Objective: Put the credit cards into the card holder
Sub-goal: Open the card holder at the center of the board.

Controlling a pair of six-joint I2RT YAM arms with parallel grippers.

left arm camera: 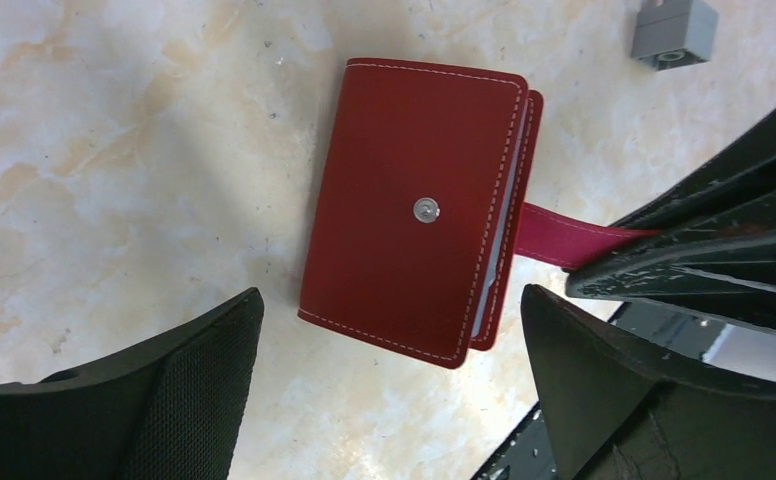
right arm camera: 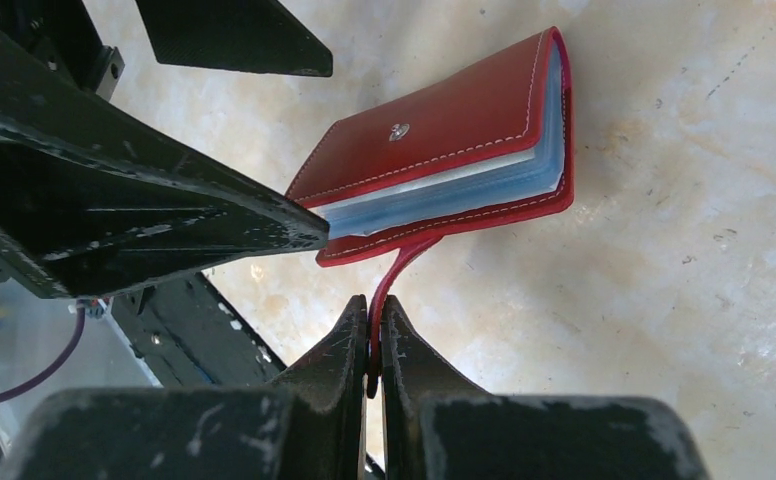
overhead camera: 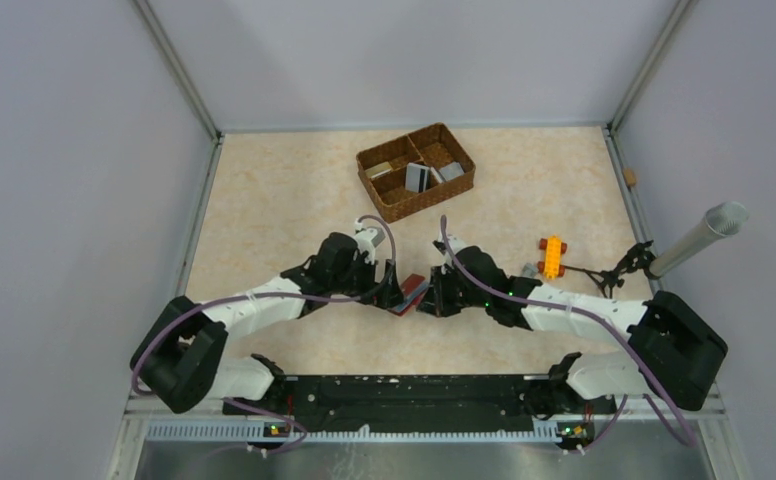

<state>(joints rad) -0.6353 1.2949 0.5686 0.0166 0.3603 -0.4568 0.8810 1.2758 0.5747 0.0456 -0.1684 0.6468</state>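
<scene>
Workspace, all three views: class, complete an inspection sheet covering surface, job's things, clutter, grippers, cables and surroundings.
Surface: marbled beige table.
Job's things: red holder closed, tab unsnapped; cards in the basket.
Clutter: orange block, grey tube, grey brick.
Grippers: left gripper open, straddling the holder; right gripper shut on the tab.
Cables: purple cable along each arm.
Surroundings: plain grey walls.

One card holder, one basket
</scene>
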